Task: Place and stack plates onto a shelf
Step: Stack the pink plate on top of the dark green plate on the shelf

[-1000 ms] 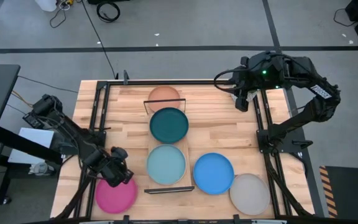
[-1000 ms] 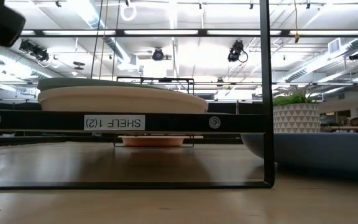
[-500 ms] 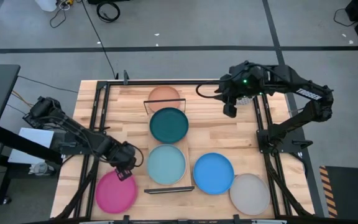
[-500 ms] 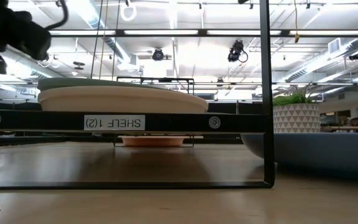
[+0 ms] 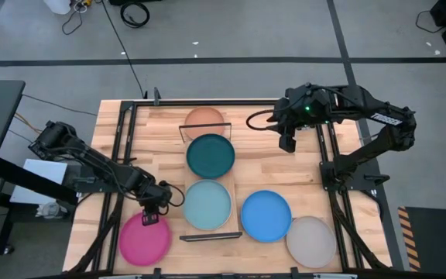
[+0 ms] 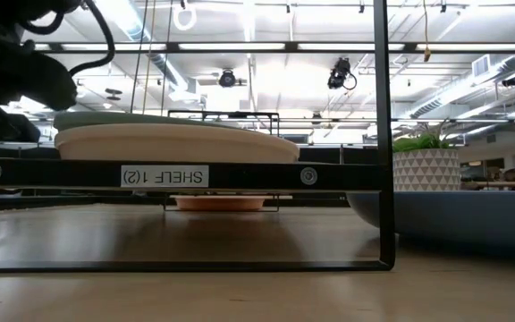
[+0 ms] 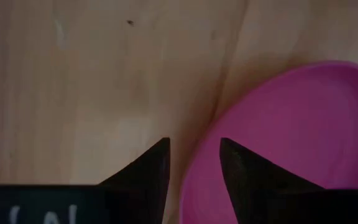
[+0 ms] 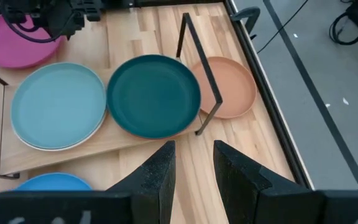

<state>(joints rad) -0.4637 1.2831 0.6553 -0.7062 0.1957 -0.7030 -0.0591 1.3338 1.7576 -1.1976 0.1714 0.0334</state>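
Observation:
A magenta plate (image 5: 142, 243) lies flat on the table at the near left. My left gripper (image 5: 151, 218) is open over its far rim, one finger (image 7: 146, 169) over bare wood and the other (image 7: 241, 177) over the plate (image 7: 291, 130). On the shelf (image 5: 234, 180) lie a dark teal plate (image 5: 210, 155) and a light blue plate (image 5: 207, 204), side by side. My right gripper (image 5: 288, 142) hangs open and empty above the table's far right, with the dark teal plate (image 8: 154, 95) in its wrist view. My left gripper points down, its fingers on either side of the magenta plate's far rim (image 7: 199, 163). I cannot tell whether they touch it. The plate lies flat on the table.
A peach-orange plate (image 5: 204, 119) lies on the table by the shelf's far wire end (image 8: 201, 81). A bright blue plate (image 5: 265, 215) and a grey plate (image 5: 310, 241) lie at the near right. A potted plant (image 6: 426, 168) shows in the low view.
My left gripper has shifted a little toward the table's right edge and come down at the magenta plate's far rim; the plate has not moved. My right gripper has moved toward the table's left and near edges.

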